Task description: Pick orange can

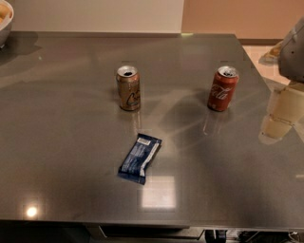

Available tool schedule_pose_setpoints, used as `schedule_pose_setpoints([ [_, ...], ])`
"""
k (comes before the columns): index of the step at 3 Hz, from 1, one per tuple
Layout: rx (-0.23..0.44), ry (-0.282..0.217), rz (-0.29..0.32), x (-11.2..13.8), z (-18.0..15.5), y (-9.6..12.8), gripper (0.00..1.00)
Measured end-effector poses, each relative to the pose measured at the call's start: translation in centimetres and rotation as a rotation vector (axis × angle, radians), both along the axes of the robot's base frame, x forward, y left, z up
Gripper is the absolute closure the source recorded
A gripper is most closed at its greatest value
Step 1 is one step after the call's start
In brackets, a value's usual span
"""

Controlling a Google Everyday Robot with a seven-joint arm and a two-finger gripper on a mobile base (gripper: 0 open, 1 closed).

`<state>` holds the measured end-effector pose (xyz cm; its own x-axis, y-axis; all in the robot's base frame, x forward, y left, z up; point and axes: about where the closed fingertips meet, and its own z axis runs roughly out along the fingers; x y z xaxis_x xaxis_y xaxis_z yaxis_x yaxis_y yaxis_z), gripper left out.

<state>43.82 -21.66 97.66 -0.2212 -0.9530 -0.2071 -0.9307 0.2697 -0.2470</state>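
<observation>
red can (222,88): Coca-Cola | orange can (128,88): cursive logo, illeg. | pincer (281,114): R edge

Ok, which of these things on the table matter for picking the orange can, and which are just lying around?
For the job: orange can, standing left of centre; gripper, at the right edge.
Just lying about: red Coca-Cola can; blue snack packet; bowl, far left corner.

This looks like a break room or office kitchen. A broad, glossy grey table (57,142) stands against a plain pale wall (95,14) and carries snack things: the orange can (128,88), a red cola can (222,89), a blue snack packet (139,158) and a white bowl (4,21). The robot's hand (280,116) hangs at the table's right edge.
</observation>
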Motion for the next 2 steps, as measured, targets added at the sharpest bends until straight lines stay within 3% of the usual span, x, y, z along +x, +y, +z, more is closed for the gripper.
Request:
schedule_pose_setpoints([
  [2, 0.018, 0.013, 0.025, 0.64, 0.4, 0.58, 0.0],
])
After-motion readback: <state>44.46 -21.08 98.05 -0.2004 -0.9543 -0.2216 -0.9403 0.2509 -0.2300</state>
